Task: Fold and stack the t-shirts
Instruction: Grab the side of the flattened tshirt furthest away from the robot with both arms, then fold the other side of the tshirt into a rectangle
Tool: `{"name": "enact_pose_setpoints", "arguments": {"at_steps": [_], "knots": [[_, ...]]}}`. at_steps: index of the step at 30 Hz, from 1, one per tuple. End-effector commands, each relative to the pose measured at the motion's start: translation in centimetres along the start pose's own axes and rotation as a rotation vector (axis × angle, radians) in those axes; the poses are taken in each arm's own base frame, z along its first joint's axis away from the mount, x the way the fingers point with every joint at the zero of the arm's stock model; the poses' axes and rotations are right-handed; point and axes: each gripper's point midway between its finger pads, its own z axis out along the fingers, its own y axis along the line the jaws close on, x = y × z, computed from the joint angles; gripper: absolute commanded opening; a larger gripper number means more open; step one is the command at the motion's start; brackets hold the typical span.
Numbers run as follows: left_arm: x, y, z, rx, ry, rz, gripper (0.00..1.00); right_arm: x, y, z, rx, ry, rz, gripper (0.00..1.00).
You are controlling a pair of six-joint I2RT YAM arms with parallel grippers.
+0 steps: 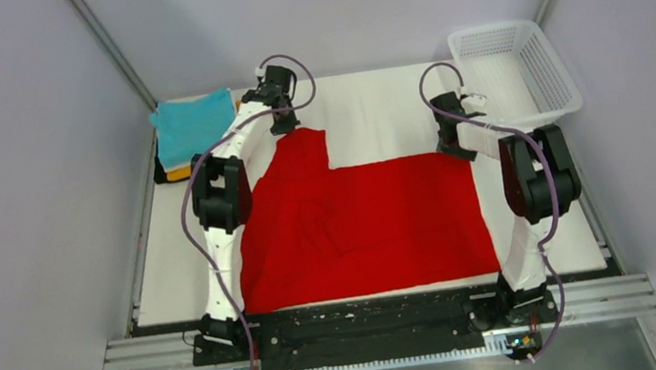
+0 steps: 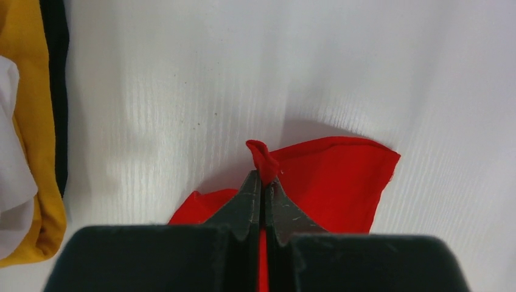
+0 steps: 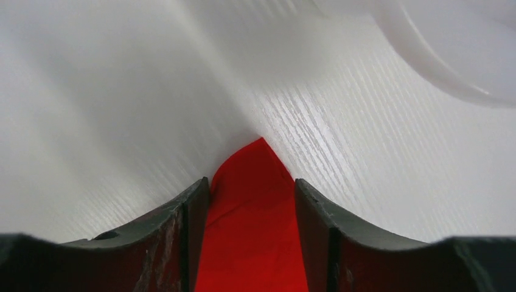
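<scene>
Two pincers are on the red t-shirt point(image 1: 366, 218), and the grips are not equal, which is my main worry. The left pincer point(image 2: 263, 176) is fully closed, but it has only a small nub of red hem pinched at its very tips. If I lift or pull from here, I judge that sliver could slide out and the fold would collapse.

The right pincer point(image 3: 252, 182) stands partly open, its fingers on either side of a pointed red corner without visibly clamping it. If the left side moved first, the shirt would be dragged askew across the tabletop point(image 1: 371, 104).

Clearance is tight on both sides. The left pincer works close to the stack at the far-left corner, where the turquoise t-shirt point(image 1: 194, 126) lies on top and orange-yellow point(image 2: 36, 121), black point(image 2: 58, 91) and white point(image 2: 9, 152) layers show in the left wrist view. A careless swing could nudge the stack. The white mesh basket point(image 1: 567, 89) sits at the far-right corner, just beside the right arm.

The red t-shirt lies spread over the middle of the tabletop, reaching to the near edge. Its far-left flap runs up to the left pincer, and its far-right corner lies between the right pincer's fingers.
</scene>
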Motion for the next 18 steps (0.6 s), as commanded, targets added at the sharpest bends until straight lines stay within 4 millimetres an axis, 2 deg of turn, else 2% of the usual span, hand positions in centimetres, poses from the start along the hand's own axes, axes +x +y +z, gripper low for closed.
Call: {"name": "enact_pose_setpoints", "arguments": {"at_steps": [1, 5, 12, 16, 17, 18], "knots": [[-3.5, -1.4, -4.2, 0.055, -0.113, -0.013, 0.00, 0.5, -0.4, 0.0, -0.002, 0.020, 0.012, 0.50], [-3.4, -1.4, -4.5, 0.052, -0.117, -0.011, 0.00, 0.6, 0.2, 0.4, -0.021, 0.014, 0.046, 0.36], [-3.3, -1.2, -4.9, 0.047, -0.120, -0.023, 0.00, 1.7, 0.2, 0.7, -0.023, 0.029, 0.093, 0.27], [-3.5, -1.3, -5.3, 0.052, -0.127, -0.029, 0.00, 1.8, 0.2, 0.8, -0.023, 0.024, 0.108, 0.08], [-3.5, -1.4, -5.4, 0.056, -0.129, -0.028, 0.00, 1.6, 0.2, 0.8, -0.023, 0.017, 0.109, 0.00], [-3.6, -1.4, -5.5, 0.058, -0.130, -0.028, 0.00, 1.3, 0.2, 0.7, -0.021, 0.009, 0.110, 0.00]]}}
